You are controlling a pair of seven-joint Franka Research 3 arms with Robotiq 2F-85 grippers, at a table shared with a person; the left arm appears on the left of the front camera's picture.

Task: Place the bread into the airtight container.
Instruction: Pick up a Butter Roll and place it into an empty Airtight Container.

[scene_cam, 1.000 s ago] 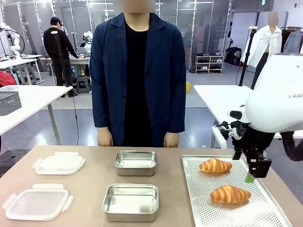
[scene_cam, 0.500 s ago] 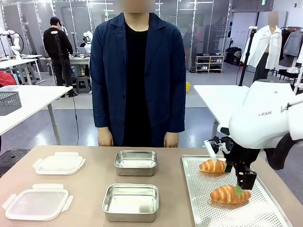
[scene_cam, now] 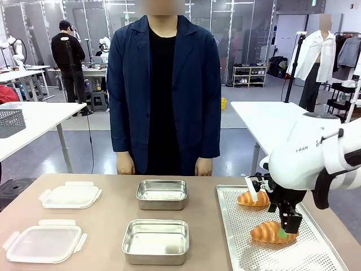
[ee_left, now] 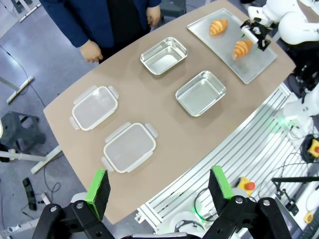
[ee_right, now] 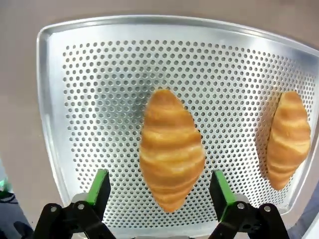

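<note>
- The right gripper hangs low over a perforated silver metal tray, its green-padded jaws spread wide and holding nothing.
- A golden-brown croissant lies flat on the tray directly below this gripper, in line with the gap between the pads; whether they touch it cannot be told.
- A second croissant lies just beyond the gripper on the same tray, apart from the first.
- Off to the gripper's side on the tan counter stand two open rectangular steel containers, with two clear plastic lids farther out.
- The left gripper hovers high above the counter's near edge, wide open and empty.
- A person in a navy jacket stands just beyond the counter, arms down.
</note>
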